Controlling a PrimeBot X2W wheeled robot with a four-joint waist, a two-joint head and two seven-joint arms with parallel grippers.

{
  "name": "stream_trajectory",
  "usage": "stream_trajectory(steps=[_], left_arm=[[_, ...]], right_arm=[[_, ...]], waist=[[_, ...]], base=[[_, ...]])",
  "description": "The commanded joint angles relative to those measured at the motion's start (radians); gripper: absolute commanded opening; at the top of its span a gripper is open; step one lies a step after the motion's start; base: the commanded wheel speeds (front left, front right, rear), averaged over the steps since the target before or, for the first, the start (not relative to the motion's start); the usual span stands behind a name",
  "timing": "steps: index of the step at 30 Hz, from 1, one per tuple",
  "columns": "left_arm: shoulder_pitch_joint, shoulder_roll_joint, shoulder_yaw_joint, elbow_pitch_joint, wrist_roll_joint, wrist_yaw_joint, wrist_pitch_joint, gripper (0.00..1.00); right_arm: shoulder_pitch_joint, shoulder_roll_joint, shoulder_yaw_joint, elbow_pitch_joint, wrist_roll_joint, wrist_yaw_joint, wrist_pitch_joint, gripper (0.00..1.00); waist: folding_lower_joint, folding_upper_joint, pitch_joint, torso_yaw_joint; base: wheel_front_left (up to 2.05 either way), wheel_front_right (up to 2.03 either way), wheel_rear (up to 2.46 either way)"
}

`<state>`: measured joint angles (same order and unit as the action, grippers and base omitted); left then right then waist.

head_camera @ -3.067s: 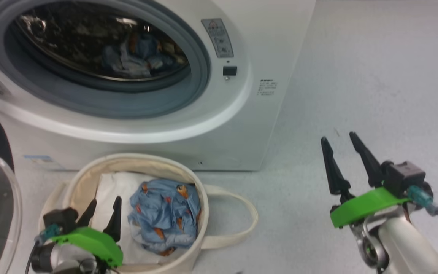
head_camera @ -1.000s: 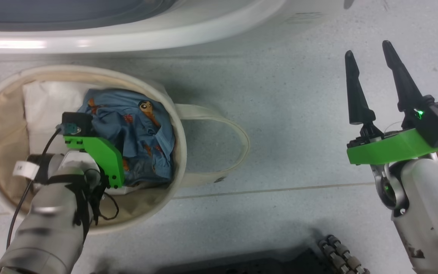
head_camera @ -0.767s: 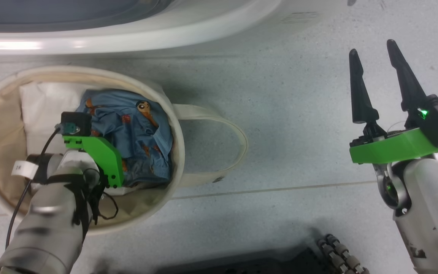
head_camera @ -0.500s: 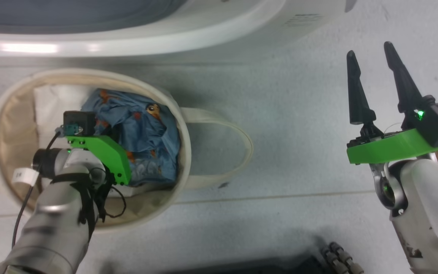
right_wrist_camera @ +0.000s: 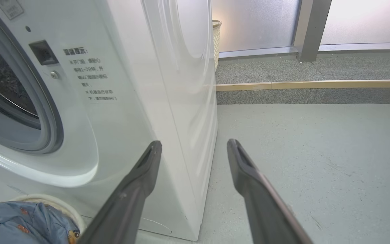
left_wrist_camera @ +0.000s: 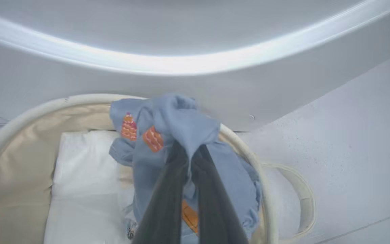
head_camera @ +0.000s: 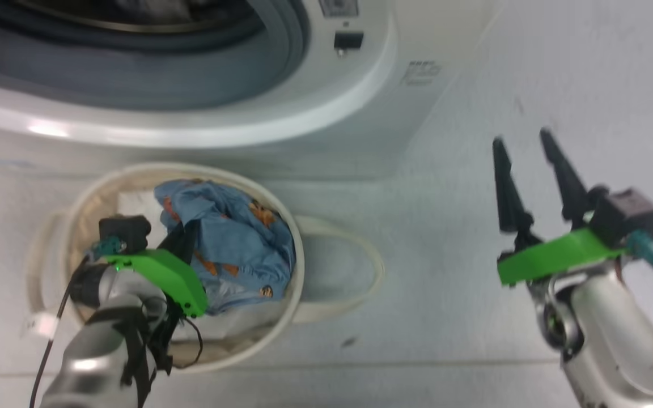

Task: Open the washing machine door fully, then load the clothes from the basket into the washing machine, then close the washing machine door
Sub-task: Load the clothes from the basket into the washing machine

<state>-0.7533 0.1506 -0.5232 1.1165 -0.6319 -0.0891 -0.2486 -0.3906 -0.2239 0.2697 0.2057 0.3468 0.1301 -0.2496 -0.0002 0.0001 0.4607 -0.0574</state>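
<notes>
The pale grey floor [head_camera: 474, 255] lies in front of the white machine [head_camera: 372, 102], whose round opening shows at the top. The basket [head_camera: 299, 266] stands on the floor just before the machine. The left gripper [left_wrist_camera: 190, 152] is closed tight on a fold of the blue clothes [left_wrist_camera: 178, 118]. The fabric rises over its fingertips and the rest hangs down into the basket, beside a white pad [left_wrist_camera: 80, 176]. The right gripper [head_camera: 521, 137] is wide open and empty, well apart to the right.
</notes>
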Motion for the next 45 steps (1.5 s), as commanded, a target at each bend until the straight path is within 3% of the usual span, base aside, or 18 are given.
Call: stream_trajectory(steps=[1, 13, 21, 28, 37, 45], left_arm=[[0.038, 0.045, 0.045, -0.047, 0.015, 0.003, -0.013, 0.0], [0.303, 0.062, 0.267, -0.468, 0.167, 0.011, -0.013, 0.0], [0.376, 0.049, 0.362, -0.64, 0.216, 0.014, -0.013, 0.0], [0.336, 0.054, 0.416, -0.676, 0.226, 0.014, -0.013, 0.0], [0.166, 0.058, 0.461, -0.658, 0.255, 0.005, -0.013, 0.0], [0.013, 0.031, 0.53, -0.585, 0.294, -0.004, -0.013, 0.0]], right_arm=[[0.029, 0.006, 0.02, -0.02, 0.01, 0.001, -0.012, 1.0], [0.148, 0.013, 0.059, 0.034, 0.096, 0.001, -0.012, 1.0], [0.197, 0.006, 0.073, 0.039, 0.127, 0.001, -0.012, 1.0], [0.204, 0.003, 0.078, 0.038, 0.136, 0.001, -0.012, 1.0], [0.195, -0.009, 0.089, 0.037, 0.136, 0.001, -0.012, 1.0], [0.161, -0.045, 0.102, 0.019, 0.122, 0.001, -0.012, 1.0]], waist=[[0.0002, -0.0001, -0.109, 0.021], [0.0002, -0.0001, -0.386, 0.046], [0.0002, -0.0001, -0.457, 0.039], [0.0002, -0.0001, -0.459, 0.033], [0.0002, -0.0001, -0.437, 0.019], [0.0002, -0.0001, -0.31, -0.015]], base=[[0.0, 0.0, 0.0], [0.0, 0.0, 0.0], [0.0, 0.0, 0.0], [0.0, 0.0, 0.0], [0.0, 0.0, 0.0], [0.0, 0.0, 0.0]])
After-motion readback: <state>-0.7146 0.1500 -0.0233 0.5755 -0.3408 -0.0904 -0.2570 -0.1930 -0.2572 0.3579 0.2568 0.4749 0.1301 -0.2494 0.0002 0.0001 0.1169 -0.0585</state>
